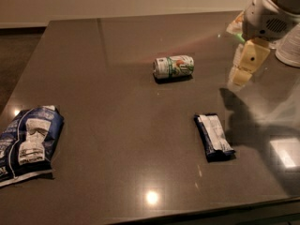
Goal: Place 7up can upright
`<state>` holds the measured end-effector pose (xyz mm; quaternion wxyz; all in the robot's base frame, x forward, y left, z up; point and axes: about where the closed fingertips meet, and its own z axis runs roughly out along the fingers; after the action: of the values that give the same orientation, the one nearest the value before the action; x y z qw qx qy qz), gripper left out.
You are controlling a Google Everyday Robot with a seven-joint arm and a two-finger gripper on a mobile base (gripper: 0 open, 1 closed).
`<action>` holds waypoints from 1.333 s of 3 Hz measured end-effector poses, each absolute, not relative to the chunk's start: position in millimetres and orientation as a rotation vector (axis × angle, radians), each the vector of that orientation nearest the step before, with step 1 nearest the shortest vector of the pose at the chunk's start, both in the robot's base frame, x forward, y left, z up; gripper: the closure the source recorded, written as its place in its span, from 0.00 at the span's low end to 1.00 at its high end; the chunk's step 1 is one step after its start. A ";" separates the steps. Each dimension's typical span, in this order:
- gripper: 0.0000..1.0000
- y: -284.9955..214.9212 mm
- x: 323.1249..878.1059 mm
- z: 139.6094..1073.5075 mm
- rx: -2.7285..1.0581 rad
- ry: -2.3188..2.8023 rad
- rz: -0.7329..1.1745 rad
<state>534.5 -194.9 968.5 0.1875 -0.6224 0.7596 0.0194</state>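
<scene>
The 7up can (173,66) lies on its side near the middle of the dark table (117,116), silver-white with green lettering and an orange spot, its ends facing left and right. My gripper (244,65) hangs above the table at the right, well to the right of the can and level with it. It holds nothing that I can see. The white arm body (267,13) rises above it to the top right corner.
A dark blue snack bar packet (214,136) lies in front of the gripper, toward the near right. A larger blue and white chip bag (27,142) lies at the near left edge. A white object (289,46) stands at the far right edge.
</scene>
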 end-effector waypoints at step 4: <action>0.00 -146.6 651.9 900.9 -2.018 2.005 -0.082</action>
<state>651.9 -146.6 900.9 0.1471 -0.7013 0.6969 -0.0285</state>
